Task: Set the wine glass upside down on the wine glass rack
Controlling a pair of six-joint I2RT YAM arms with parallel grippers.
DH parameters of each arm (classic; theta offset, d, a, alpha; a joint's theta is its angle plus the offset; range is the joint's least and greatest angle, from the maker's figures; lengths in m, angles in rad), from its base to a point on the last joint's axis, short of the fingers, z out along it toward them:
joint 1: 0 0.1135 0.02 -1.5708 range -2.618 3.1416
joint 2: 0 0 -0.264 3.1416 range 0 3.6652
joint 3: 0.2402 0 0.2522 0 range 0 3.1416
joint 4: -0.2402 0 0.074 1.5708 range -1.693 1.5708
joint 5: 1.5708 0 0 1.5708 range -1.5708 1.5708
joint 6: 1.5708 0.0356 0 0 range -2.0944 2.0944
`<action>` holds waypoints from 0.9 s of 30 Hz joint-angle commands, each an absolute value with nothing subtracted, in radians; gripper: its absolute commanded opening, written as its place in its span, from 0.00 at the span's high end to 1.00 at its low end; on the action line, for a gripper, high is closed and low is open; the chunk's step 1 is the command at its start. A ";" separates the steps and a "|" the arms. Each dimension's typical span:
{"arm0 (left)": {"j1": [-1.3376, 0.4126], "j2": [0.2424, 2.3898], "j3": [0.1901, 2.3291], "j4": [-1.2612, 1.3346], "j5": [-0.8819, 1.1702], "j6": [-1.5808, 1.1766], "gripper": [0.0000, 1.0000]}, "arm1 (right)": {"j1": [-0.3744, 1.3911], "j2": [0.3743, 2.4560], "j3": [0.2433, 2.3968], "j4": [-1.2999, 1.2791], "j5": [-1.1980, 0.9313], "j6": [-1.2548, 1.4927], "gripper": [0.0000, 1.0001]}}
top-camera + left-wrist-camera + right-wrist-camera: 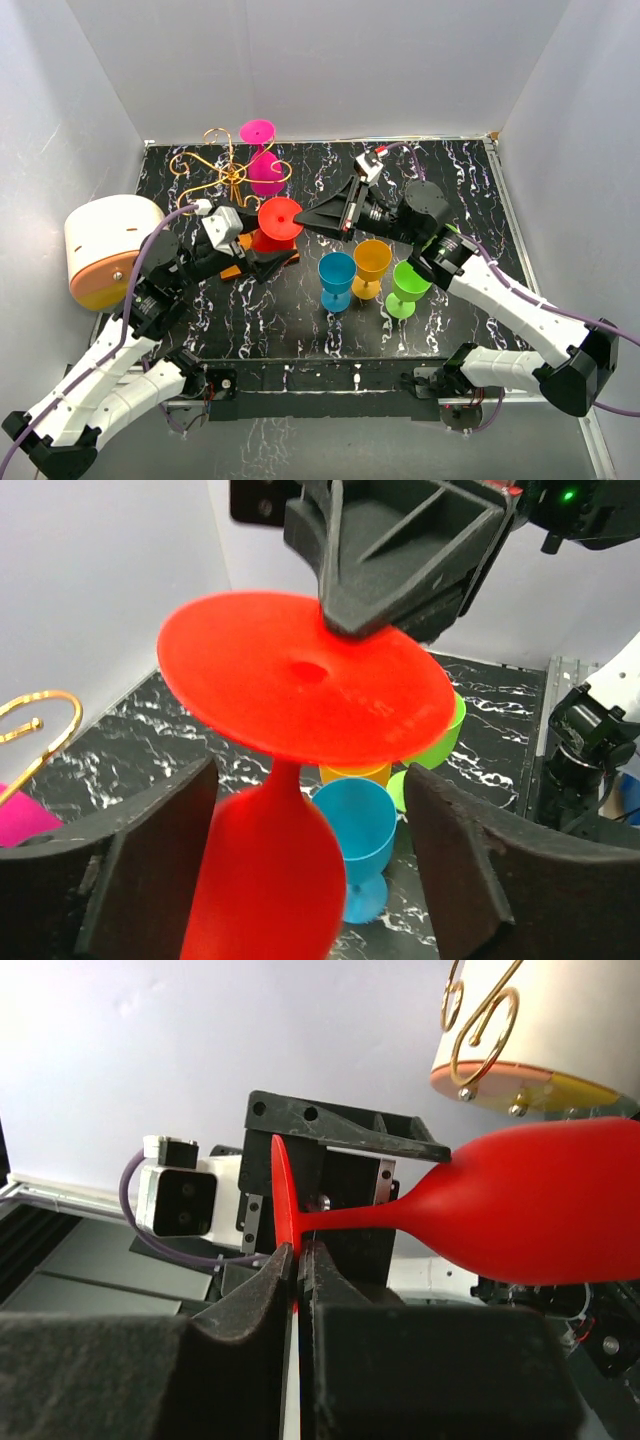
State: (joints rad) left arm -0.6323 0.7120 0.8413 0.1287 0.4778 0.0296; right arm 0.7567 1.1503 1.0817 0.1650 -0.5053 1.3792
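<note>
Red wine glass point(279, 222) is held upside down just in front of the wine glass rack point(232, 172). Its foot is pinched at the rim by the right gripper point(297, 1260), while the left gripper point(312, 865) is spread wide either side of the bowl.

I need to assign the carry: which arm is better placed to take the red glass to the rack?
Right. The right gripper is shut on the foot of the red glass, whose bowl hangs down. The left gripper stands open around the bowl, gripping nothing.
</note>
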 commanded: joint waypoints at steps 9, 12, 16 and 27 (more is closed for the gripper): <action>-0.635 0.610 0.885 -0.043 0.272 -0.043 0.01 | 0.587 1.119 1.126 0.016 -0.394 1.345 1.00; -0.635 0.655 0.956 -0.123 0.244 -0.098 0.01 | 0.565 1.148 1.153 0.001 -0.388 1.320 1.00; -0.635 0.688 0.998 -0.135 0.254 -0.118 0.01 | 0.533 1.203 1.206 -0.011 -0.383 1.284 1.00; -0.635 0.711 1.144 -0.179 -0.084 -0.296 0.01 | 0.482 1.406 1.396 -0.044 -0.443 1.254 1.00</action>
